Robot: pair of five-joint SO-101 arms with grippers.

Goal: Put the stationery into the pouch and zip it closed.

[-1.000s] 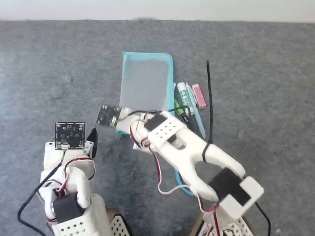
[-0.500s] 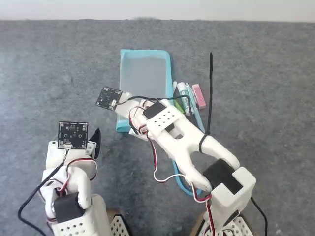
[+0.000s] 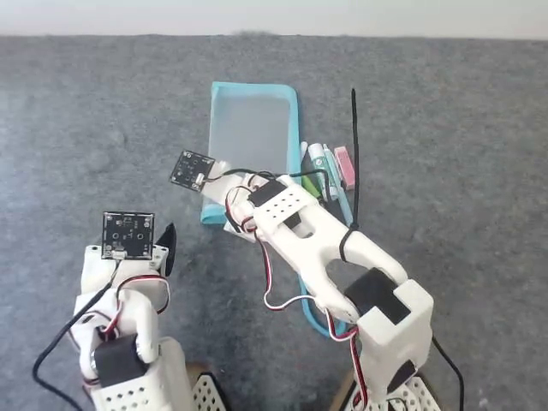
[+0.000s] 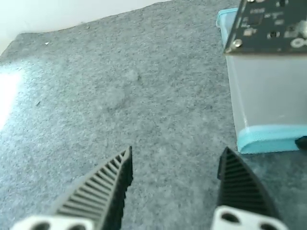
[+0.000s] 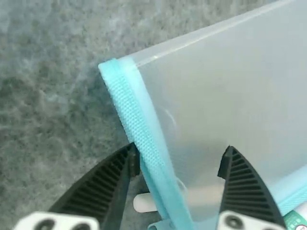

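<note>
1. Pouch [image 3: 253,137] lies flat on the grey carpet [image 3: 94,111], with the pens [image 3: 327,174] just beside its long edge.
2. Right claw [image 5: 180,155] is spread apart, straddling the pouch's teal corner edge.
3. Left claw [image 4: 177,154] also gapes wide, over the carpet nearby.

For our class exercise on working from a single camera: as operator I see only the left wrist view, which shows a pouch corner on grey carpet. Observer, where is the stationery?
Observer: The stationery, several pen-shaped items and a small pink block, lies on the carpet along the pouch's right side, outside it.
Operator: And the right gripper?
Observer: The right gripper is open, with one finger on each side of the pouch's teal zip edge, near a corner.
</note>
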